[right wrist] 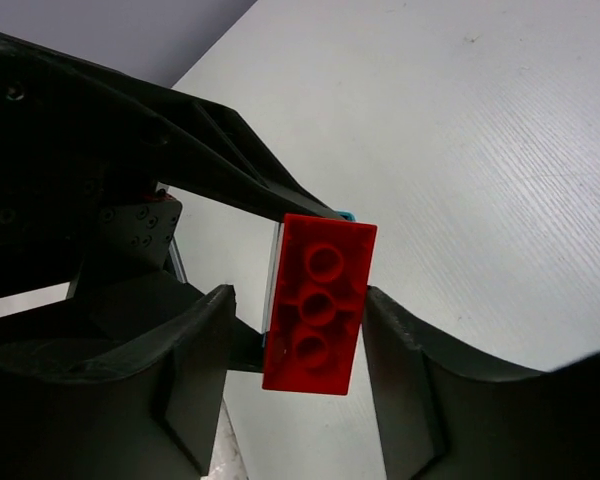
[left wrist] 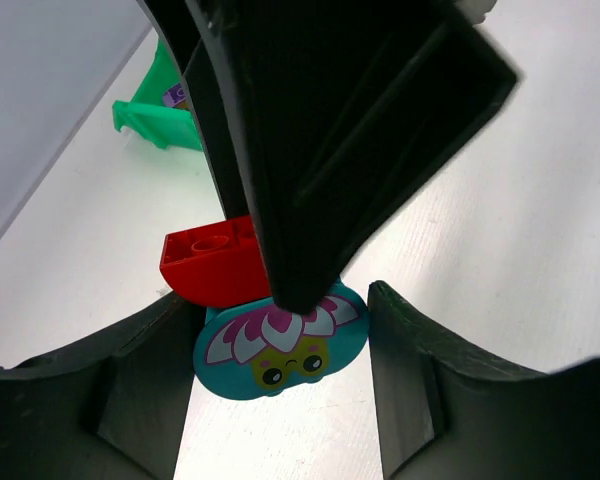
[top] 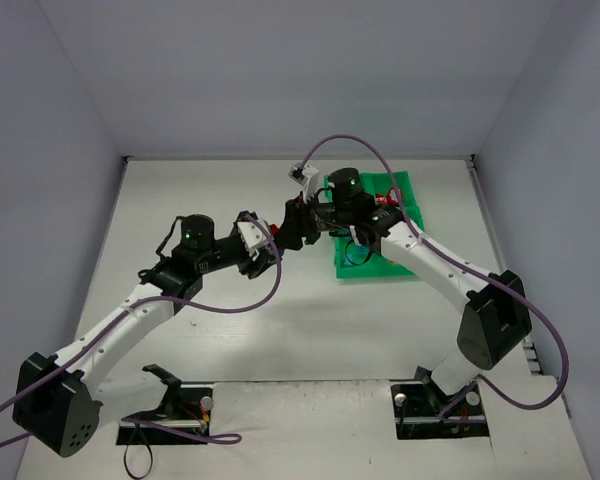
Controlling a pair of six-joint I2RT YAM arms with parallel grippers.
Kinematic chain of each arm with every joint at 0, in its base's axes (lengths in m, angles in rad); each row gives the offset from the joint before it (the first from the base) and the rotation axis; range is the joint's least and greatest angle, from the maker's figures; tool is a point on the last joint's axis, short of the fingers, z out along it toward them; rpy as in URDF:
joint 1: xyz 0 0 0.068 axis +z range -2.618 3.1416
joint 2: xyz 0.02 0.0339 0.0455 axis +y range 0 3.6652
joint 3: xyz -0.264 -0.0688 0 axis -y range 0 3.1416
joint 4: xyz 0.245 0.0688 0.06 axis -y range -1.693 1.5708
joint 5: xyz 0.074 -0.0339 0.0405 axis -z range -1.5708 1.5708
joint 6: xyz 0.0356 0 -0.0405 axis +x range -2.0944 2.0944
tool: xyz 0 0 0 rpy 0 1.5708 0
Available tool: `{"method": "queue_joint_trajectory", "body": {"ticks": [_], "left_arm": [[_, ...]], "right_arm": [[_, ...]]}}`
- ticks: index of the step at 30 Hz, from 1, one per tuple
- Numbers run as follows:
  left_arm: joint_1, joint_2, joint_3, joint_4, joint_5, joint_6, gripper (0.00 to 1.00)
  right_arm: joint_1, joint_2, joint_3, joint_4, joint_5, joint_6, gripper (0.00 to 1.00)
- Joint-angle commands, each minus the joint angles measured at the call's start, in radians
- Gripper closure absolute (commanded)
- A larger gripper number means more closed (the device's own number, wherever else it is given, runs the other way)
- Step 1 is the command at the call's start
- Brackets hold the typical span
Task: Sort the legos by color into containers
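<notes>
Gripping a teal flower-face piece, the left gripper holds it above the table, with a red brick touching the piece's back. The right gripper straddles that brick, one finger touching it; I cannot tell whether it clamps. Farther right sits the tray.

Bright even light; near fingers look perhaps slightly blurred
</notes>
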State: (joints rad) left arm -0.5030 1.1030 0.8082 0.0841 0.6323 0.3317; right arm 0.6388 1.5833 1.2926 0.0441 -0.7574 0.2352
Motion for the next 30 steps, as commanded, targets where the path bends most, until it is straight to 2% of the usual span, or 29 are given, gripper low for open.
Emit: {"method": "queue_joint_trajectory", "body": {"ticks": [1,2,4,5,7,18,26,29,30], "left_arm": [[0.001,-0.019,0.065,0.088,0.032,0.007,1.0],[0.001,-0.019,0.065,0.085,0.033,0.009,1.0],[0.0,-0.02,0.065,0.075,0.032,0.012,1.0],[0.0,-0.019,0.063,0.072,0.03,0.015,1.0],[0.0,-0.02,0.054,0.071,0.026,0.01,1.0],[0.007,-0.009,-0.044,0.104,-0.017,-0.023,1.0],[0.024,-0.006,-0.072,0.126,-0.025,-0.048,1.0],[0.026,-0.015,-0.072,0.129,-0.02,-0.062,1.0],[0.026,-0.02,-0.072,0.129,-0.019,-0.065,1.0]], "right_arm": [[0.015,-0.003,0.008,0.05,0.006,0.004,0.56],[0.015,-0.005,0.01,0.05,0.012,0.003,0.67],[0.015,-0.011,0.013,0.048,0.032,-0.002,0.8],[0.015,-0.016,0.013,0.048,0.039,-0.004,0.93],[0.013,-0.028,0.017,0.046,0.062,-0.011,1.0],[-0.079,-0.101,0.068,-0.016,0.115,-0.048,1.0],[-0.289,-0.128,0.085,-0.035,0.093,-0.082,1.0],[-0.35,-0.115,0.103,-0.039,0.223,-0.103,1.0],[-0.391,-0.093,0.112,-0.039,0.35,-0.102,1.0]]}}
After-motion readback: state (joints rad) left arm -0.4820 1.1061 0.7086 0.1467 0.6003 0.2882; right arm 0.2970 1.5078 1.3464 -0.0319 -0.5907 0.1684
